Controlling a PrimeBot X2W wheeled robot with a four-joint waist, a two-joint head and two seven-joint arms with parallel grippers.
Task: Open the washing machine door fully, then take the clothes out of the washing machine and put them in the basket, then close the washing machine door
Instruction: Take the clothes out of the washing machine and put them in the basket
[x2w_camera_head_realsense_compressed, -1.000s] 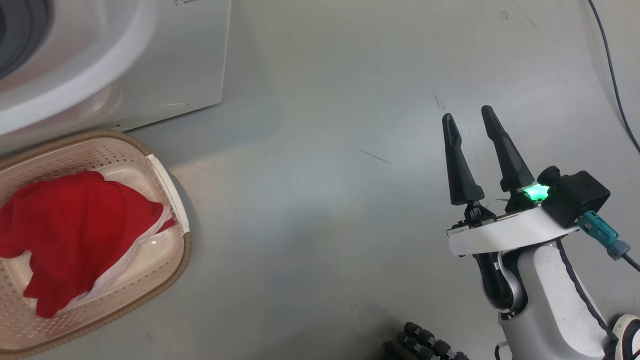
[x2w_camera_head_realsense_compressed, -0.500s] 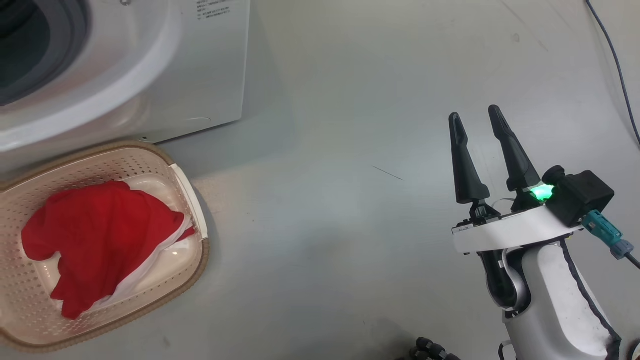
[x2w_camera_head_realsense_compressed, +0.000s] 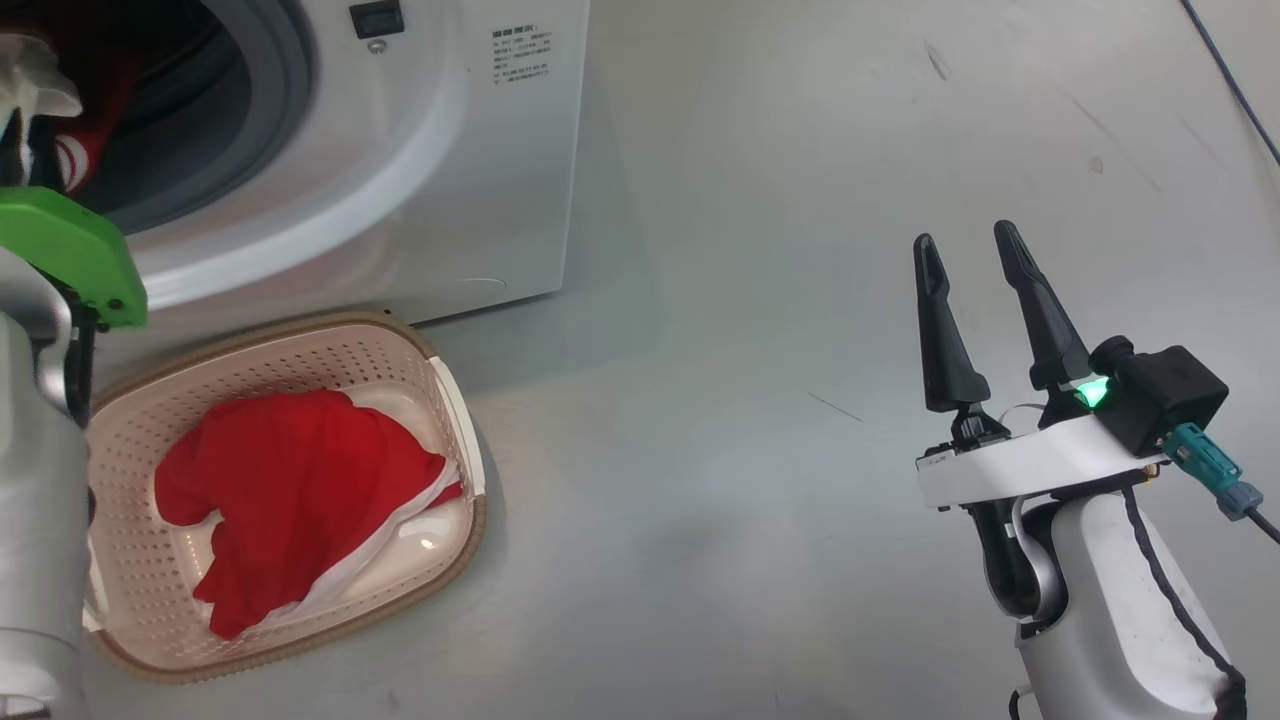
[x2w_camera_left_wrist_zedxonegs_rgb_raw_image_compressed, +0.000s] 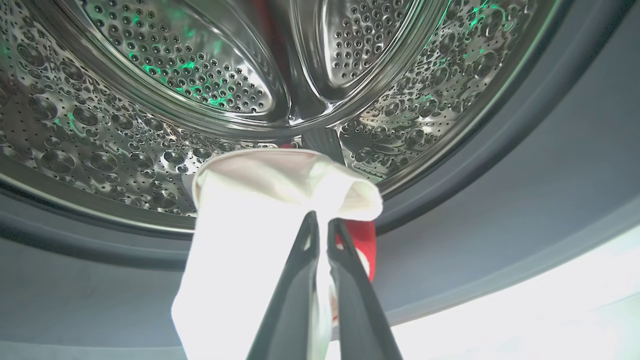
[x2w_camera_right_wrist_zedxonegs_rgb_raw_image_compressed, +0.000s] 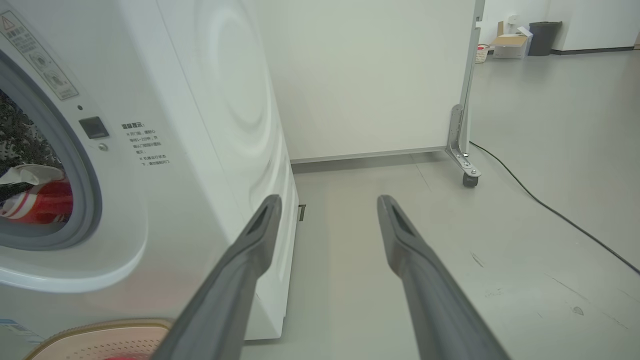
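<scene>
Cloth was seen pinched at the far left: the left hand (x2w_camera_left_wrist_zedxonegs_rgb_raw_image_compressed: 322, 220) was closed tight on a white fold of the clothes (x2w_camera_left_wrist_zedxonegs_rgb_raw_image_compressed: 260, 200), with red fabric hanging just behind it. This was at the mouth of the washing machine (x2w_camera_head_realsense_compressed: 450, 200), in front of the steel drum (x2w_camera_left_wrist_zedxonegs_rgb_raw_image_compressed: 175, 75). The basket (x2w_camera_head_realsense_compressed: 300, 335) was found on the floor (x2w_camera_head_realsense_compressed: 700, 420), just in front of the machine, below the held piece and a little to its right. One red garment (x2w_camera_head_realsense_compressed: 300, 480) with white trim was already laid in it. The coming move was therefore judged to be a short carry out over the grey rubber ring (x2w_camera_head_realsense_compressed: 285, 90) and down into the basket. The right hand (x2w_camera_head_realsense_compressed: 962, 235) was held wide and empty above bare floor, well apart to the right, so the left arm was judged by far the nearer.
</scene>
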